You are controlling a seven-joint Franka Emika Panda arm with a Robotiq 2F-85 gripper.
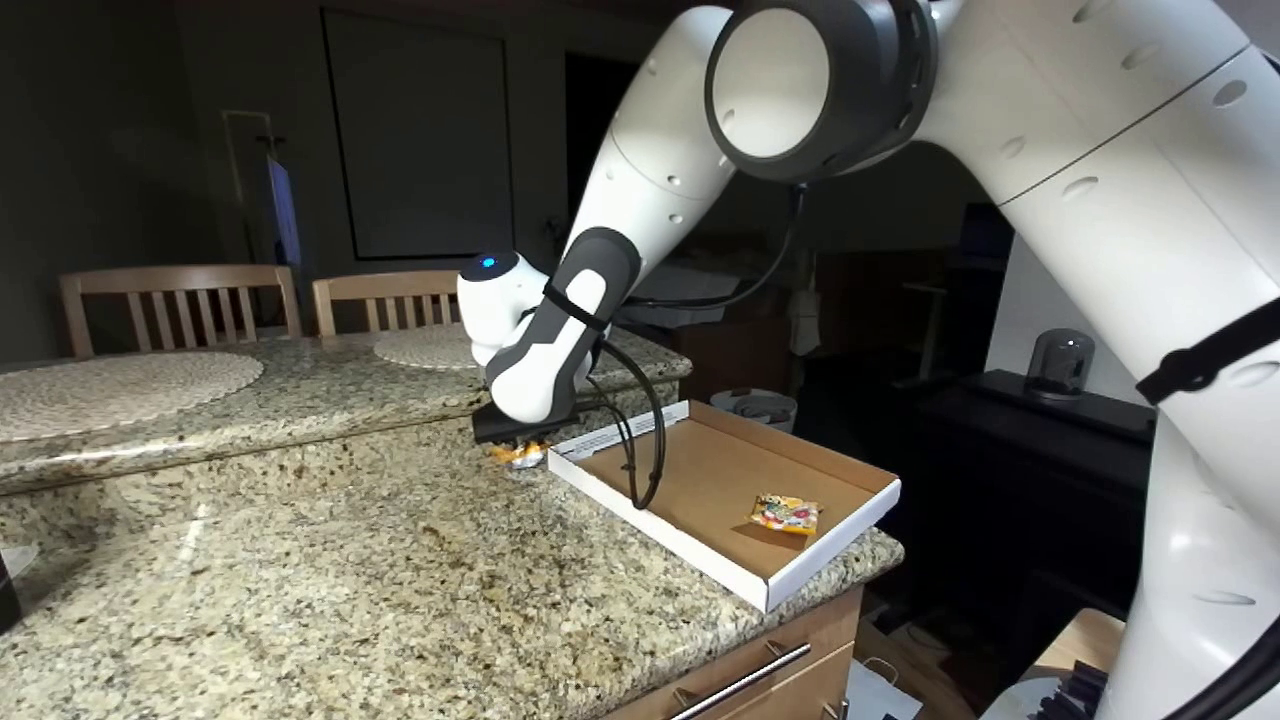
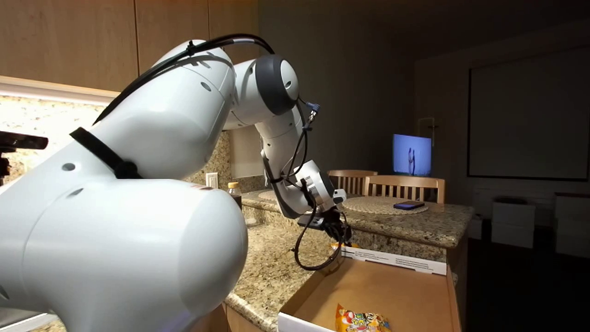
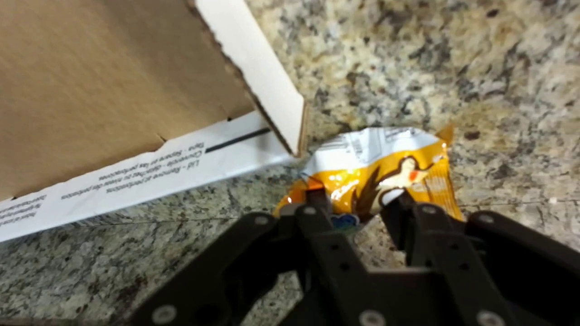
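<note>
On the far part of the counter [image 1: 400,590], just left of the box [image 1: 720,470], an orange-and-white packet [image 3: 369,174] is seen right at the claw [image 3: 355,201], jaws apart; whether it's gripped can't be told!

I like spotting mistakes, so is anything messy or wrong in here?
Yes: one orange-and-white packet is outside the cardboard box, beside its corner, while another packet lies inside. That looks odd because both seem to be snack packets. The outside one is wrinkled too, right at the tool. I see no spill.
</note>
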